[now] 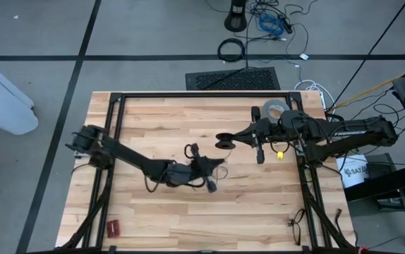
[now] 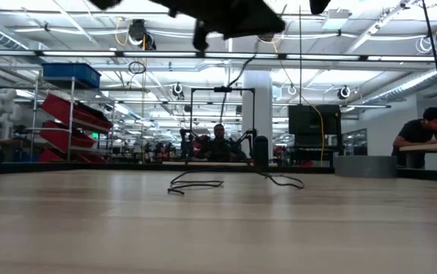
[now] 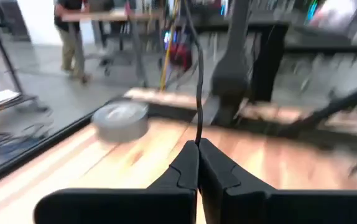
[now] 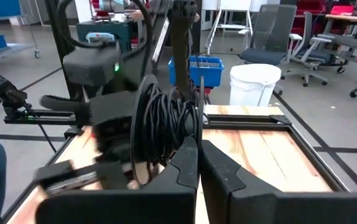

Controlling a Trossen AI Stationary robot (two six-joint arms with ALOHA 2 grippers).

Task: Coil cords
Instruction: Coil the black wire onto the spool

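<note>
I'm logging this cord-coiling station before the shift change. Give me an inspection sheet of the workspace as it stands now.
Surface: wooden table, bare planks in a black frame.
Job's things: thin black cord, one strand rising from the left pincer; wound bundle at the right pincer; loose end lying on the table.
Clutter: grey tape roll; small red item.
Grippers: left pincer shut on the cord; right pincer shut on the bundle.
Cables: tangled leads on the floor.
Surroundings: white bucket, office chairs, person at a bench.

Left tool (image 3: 198, 149) pinched closed mid-surface, arm stretched in; right tool (image 4: 198, 146) closed, arm reaching in opposite.
</note>
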